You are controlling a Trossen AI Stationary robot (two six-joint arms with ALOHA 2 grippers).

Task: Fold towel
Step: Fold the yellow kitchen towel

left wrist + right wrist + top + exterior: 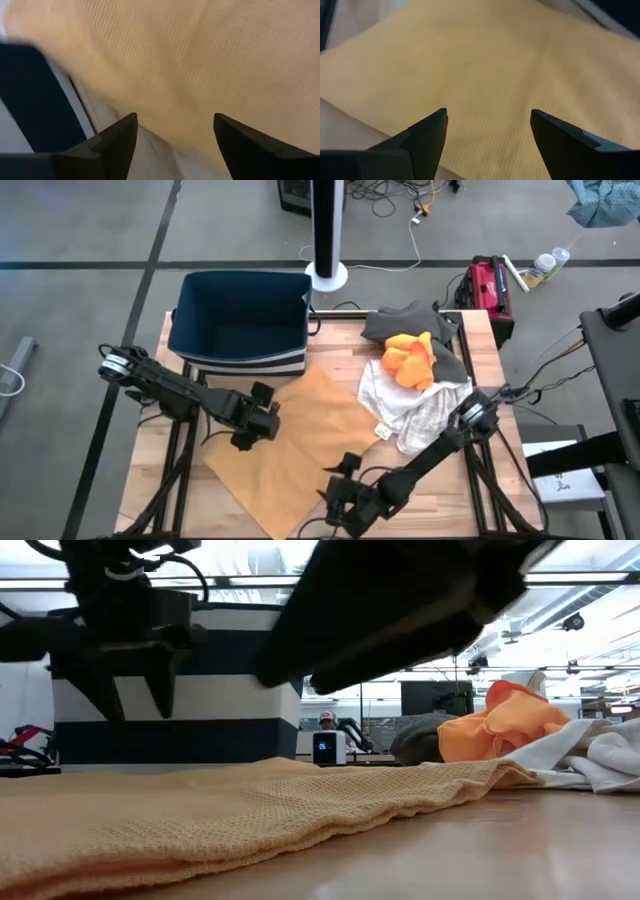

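Note:
A tan towel [292, 442] lies spread flat on the wooden table, turned like a diamond; it also shows in the lower part of the low view [220, 810] and fills both wrist views [210, 65] [485, 75]. My left gripper [252, 427] hovers open over the middle of the towel's far-left edge, next to the bin, fingers pointing down. My right gripper [345, 505] hovers open over the towel's near-right edge. Neither one touches the cloth.
A dark blue bin with white stripes [240, 320] stands at the far left. A heap of cloths, grey [405, 325], orange [412, 360] and white [420, 410], lies at the far right. Bare wood [450, 500] shows near the right corner.

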